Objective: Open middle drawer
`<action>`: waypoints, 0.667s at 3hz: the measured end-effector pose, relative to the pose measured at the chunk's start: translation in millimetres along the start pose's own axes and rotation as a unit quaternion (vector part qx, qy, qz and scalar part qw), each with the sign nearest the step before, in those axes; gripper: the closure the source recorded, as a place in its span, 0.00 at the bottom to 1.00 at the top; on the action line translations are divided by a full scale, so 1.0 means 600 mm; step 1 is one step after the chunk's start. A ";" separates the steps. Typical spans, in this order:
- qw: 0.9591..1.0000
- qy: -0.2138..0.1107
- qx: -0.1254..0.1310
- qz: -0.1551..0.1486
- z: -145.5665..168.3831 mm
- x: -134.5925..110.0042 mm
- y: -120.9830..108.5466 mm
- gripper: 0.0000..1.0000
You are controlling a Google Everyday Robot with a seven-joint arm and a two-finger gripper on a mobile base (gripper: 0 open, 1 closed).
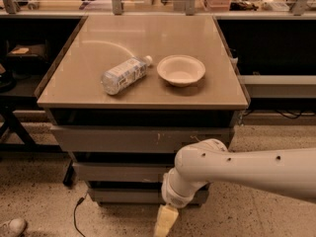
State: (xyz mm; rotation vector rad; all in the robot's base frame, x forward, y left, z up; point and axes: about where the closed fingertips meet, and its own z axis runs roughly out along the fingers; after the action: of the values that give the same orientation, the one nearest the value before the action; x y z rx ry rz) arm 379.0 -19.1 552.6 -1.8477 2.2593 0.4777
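Note:
The grey cabinet under the tabletop has three closed drawer fronts. The middle drawer (118,172) is the plain grey front of medium height, below the taller scratched front (138,138) and above the narrower bottom front (123,195). My white arm (237,169) reaches in from the right and covers the right part of the lower fronts. My gripper (165,221) hangs low in front of the cabinet, with its white wrist before the bottom front and its pale fingers below that, near the picture's lower edge.
A clear plastic bottle (123,74) lies on its side on the beige tabletop (98,43), beside a white bowl (181,69). A black cable (75,216) lies on the speckled floor at the left. Dark shelving stands on both sides.

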 end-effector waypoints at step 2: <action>0.999 -0.015 0.051 -0.001 0.083 0.001 -0.129 0.00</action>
State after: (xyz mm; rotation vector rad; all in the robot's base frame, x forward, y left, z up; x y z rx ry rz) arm 451.6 -15.1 495.9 -1.7810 2.2193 0.3784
